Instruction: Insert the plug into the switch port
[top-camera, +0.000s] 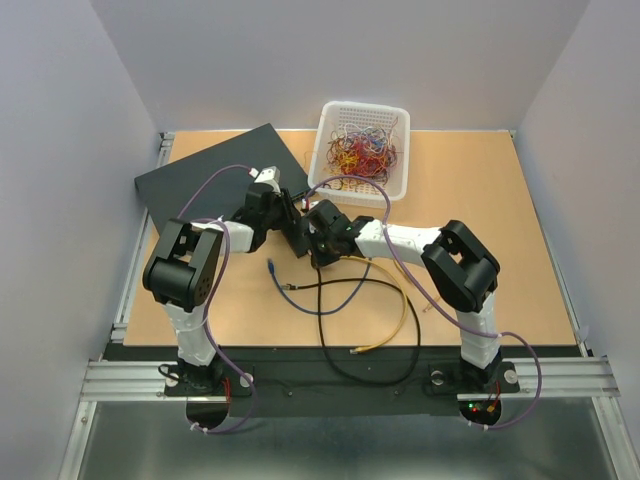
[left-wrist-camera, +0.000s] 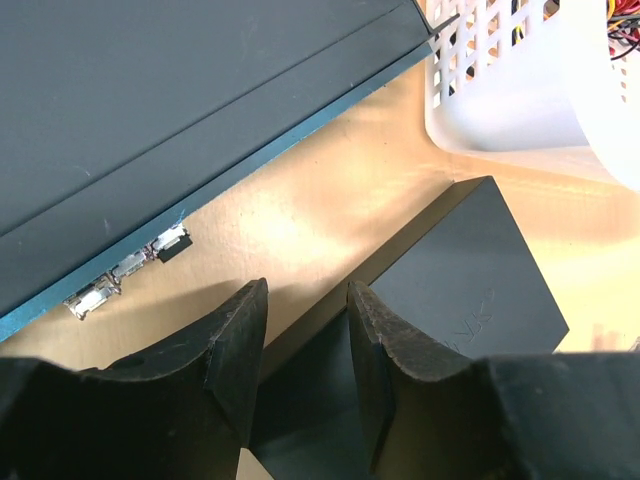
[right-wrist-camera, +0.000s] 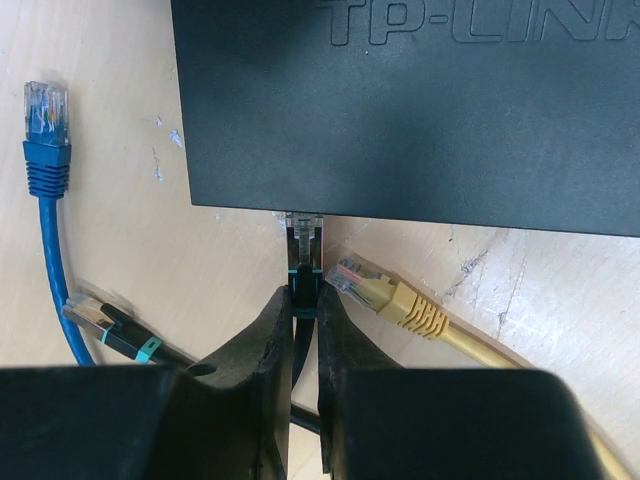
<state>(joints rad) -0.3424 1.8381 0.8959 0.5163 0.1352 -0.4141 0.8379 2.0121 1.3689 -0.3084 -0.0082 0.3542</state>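
The right jaws are pressed together on the plug (right-wrist-camera: 303, 245), pinching it just behind its teal band. Its black cable (right-wrist-camera: 302, 350) runs back between the fingers (right-wrist-camera: 262, 345). The plug's clear tip meets the near edge of the black switch (right-wrist-camera: 420, 120), lettered TP-LINK, which lies flat on the bench (top-camera: 480, 260). The tip seems to sit partly in the switch port, though shadow under that edge hides the socket itself. A yellow plug (right-wrist-camera: 375, 290) lies just beside the held one, close to the switch edge. A blue plug (right-wrist-camera: 45, 140) and a black plug (right-wrist-camera: 105, 328) with a teal band lie further off on the bench. The left jaws are spread, one finger (left-wrist-camera: 235, 350) over bare bench and the other over the switch's top. Beyond them lie a large blue-grey box (left-wrist-camera: 150, 100) and a white basket (left-wrist-camera: 520, 110).
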